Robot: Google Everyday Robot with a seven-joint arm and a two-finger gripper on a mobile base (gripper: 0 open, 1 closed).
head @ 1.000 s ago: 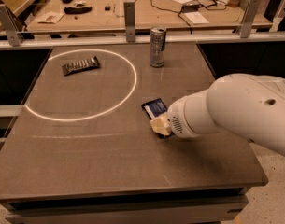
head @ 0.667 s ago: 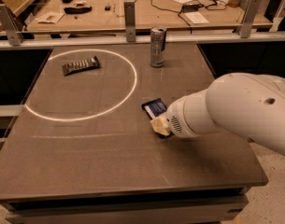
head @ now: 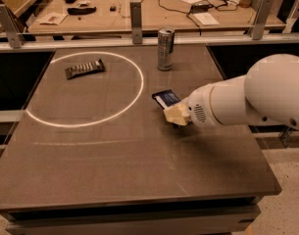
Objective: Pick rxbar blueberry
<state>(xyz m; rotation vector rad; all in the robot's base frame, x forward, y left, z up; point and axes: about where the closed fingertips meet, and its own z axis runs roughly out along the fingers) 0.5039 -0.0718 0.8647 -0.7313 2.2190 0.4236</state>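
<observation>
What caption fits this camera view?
Gripper at the rxbar blueberry; dark bar and can farther back on the table.

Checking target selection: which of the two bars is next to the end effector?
The blue bar, just outside the white ring, right at the end effector. The dark bar lies far off inside the ring.

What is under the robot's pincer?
The pincer is right of the middle of the table, over the rxbar blueberry. The bar's far end pokes out; its near end is covered.
</observation>
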